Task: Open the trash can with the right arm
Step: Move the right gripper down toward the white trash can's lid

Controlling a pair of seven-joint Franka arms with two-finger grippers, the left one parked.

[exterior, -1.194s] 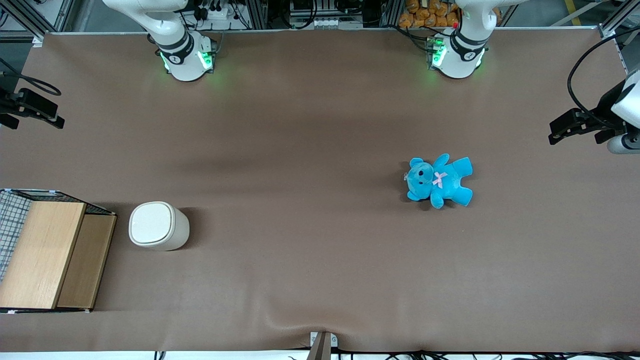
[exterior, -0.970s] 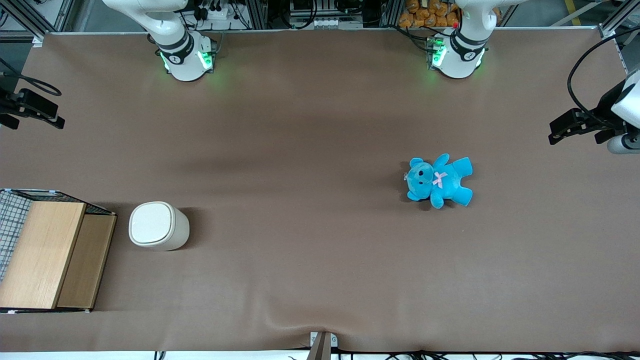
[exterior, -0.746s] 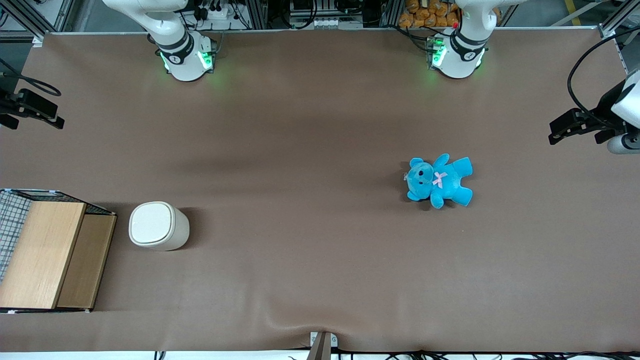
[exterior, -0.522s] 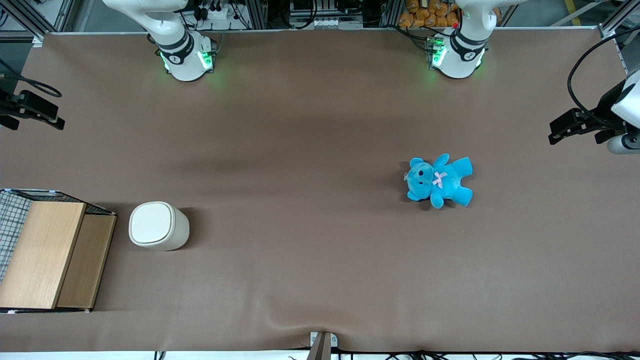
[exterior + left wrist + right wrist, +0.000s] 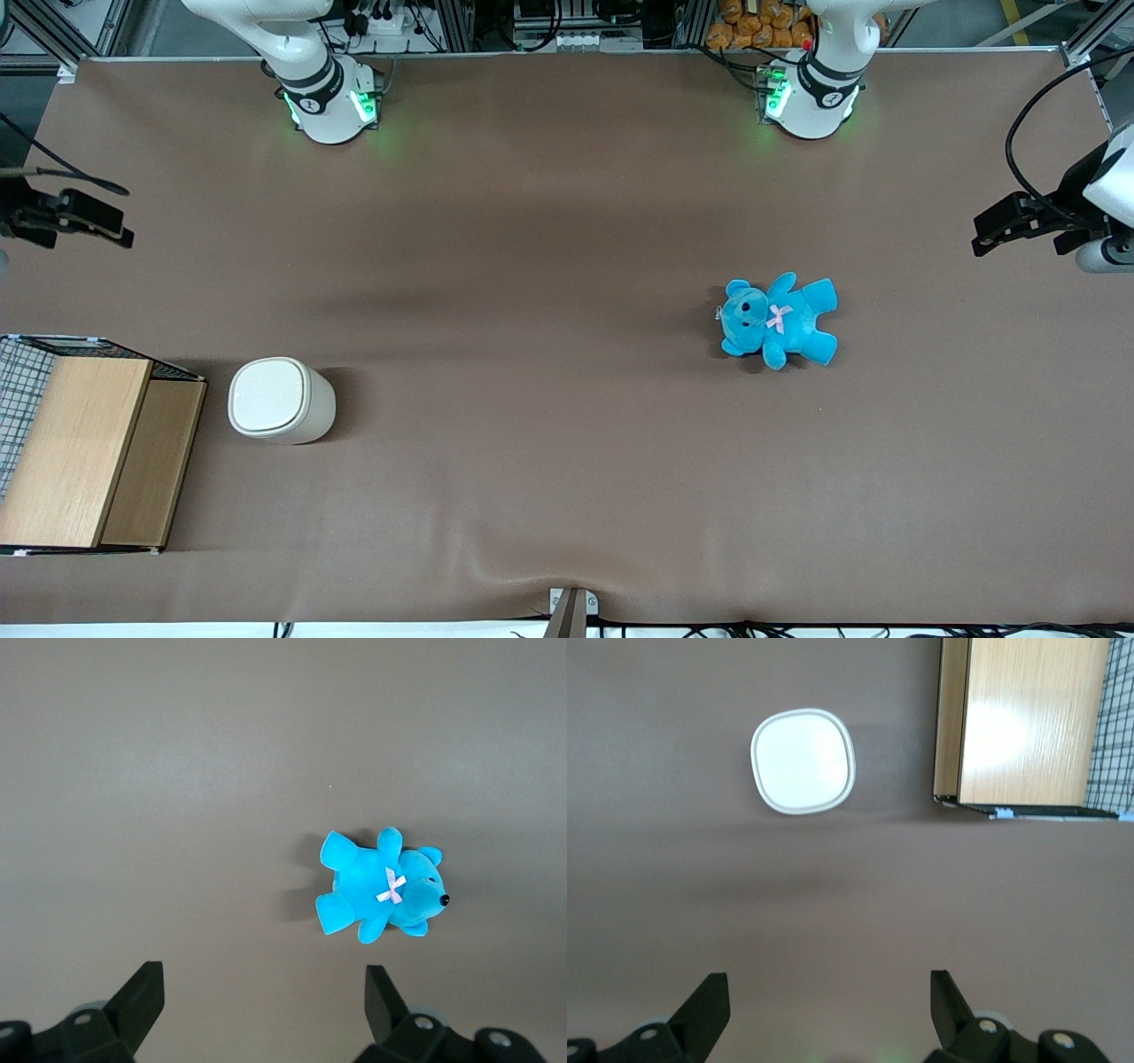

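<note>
The trash can (image 5: 270, 399) is a small cream-white bin standing on the brown table toward the working arm's end, its flat lid lying shut. It also shows in the right wrist view (image 5: 803, 760). My right arm's gripper (image 5: 89, 221) hangs high above the table edge, farther from the front camera than the can and well apart from it. In the right wrist view the gripper (image 5: 830, 992) is open wide and empty, with bare table between its fingers.
A tan wooden box with wire mesh (image 5: 80, 447) stands beside the trash can at the table's end, and shows in the right wrist view too (image 5: 1028, 722). A blue teddy bear (image 5: 780, 319) lies toward the parked arm's end.
My right gripper has shifted a little nearer to the front camera and inward over the table. The trash can, box and bear have not moved.
</note>
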